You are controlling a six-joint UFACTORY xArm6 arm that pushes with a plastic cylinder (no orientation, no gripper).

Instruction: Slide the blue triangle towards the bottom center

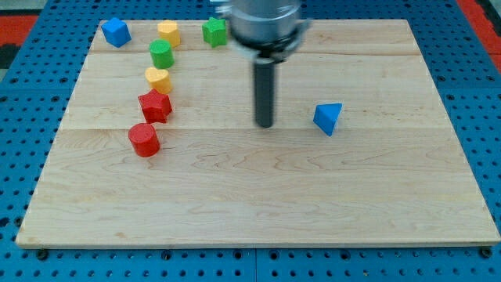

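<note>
Blue triangle [329, 117], right of board centre, lies near my tip [265, 125], a jawless rod to its left; best to round its upper right side, then push down-left toward bottom centre.

Lab bench setup: wooden board [258, 196] on blue perforated breadboard [31, 117], red frame at 1 o'clock [481, 16], robot rod [265, 94] overhead.

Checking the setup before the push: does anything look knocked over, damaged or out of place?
Nothing stands out. The blue triangle sits alone to the view's right of my tip, apart from it; the other blocks cluster at the upper left of the wooden board, undamaged.
</note>
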